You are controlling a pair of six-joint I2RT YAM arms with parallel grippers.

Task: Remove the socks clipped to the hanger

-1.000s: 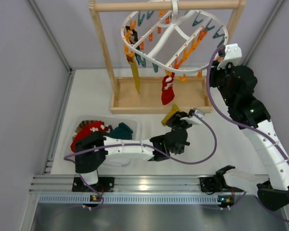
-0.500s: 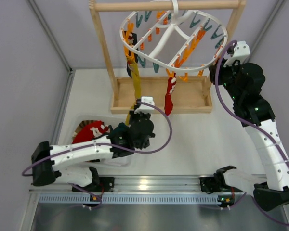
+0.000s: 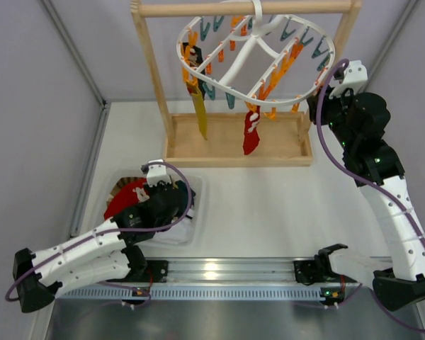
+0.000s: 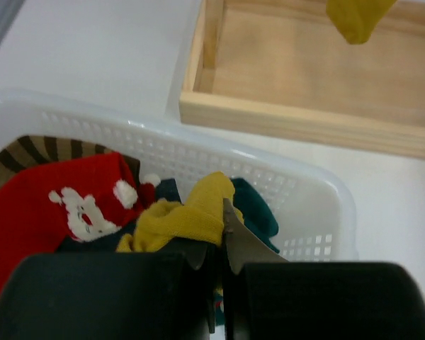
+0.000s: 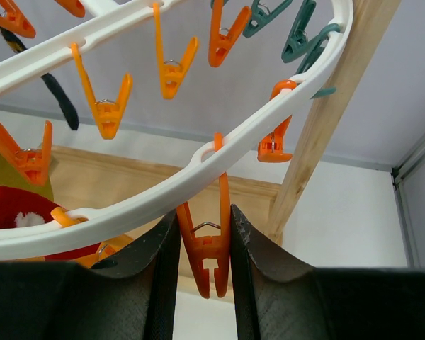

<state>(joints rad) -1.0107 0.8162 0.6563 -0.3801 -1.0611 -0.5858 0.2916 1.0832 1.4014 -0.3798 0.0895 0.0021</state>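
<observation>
The left arm has swung from the middle of the table, under the hanger, out to about 8 o'clock. The left gripper (image 4: 212, 244) now hangs over the basket (image 4: 198, 145). Its jaws are pressed together on a bunched mustard sock (image 4: 188, 216), held just above the pile inside: a patterned red one (image 4: 49, 205), a teal one and a striped one. So this sock is off its clip and has been carried across. As I judge it, only the release is left, and parting the jaws here should drop it well inside the rim.

At 12 o'clock the hanger (image 5: 149, 195) hangs from the rack (image 3: 234, 152). Two socks plainly remain clipped to it. A yellow sock (image 3: 198, 117) hangs at its 8 o'clock edge and a red sock (image 3: 251, 136) at its 6 o'clock edge, both dangling over the rack's tray. A dark strip near the 9 o'clock rim may be a third, but I cannot tell.

The ring was tipped a second ago and has since shifted only slightly; it has held that pose for the last half second. At its 3 o'clock side the right gripper (image 5: 204, 219) is clamped on an orange clip (image 5: 207, 258) under the rim, and this looks like bracing the frame. With at least two socks left, the task is partway through. The yellow sock is nearest the left arm and seems the likely next pull.
</observation>
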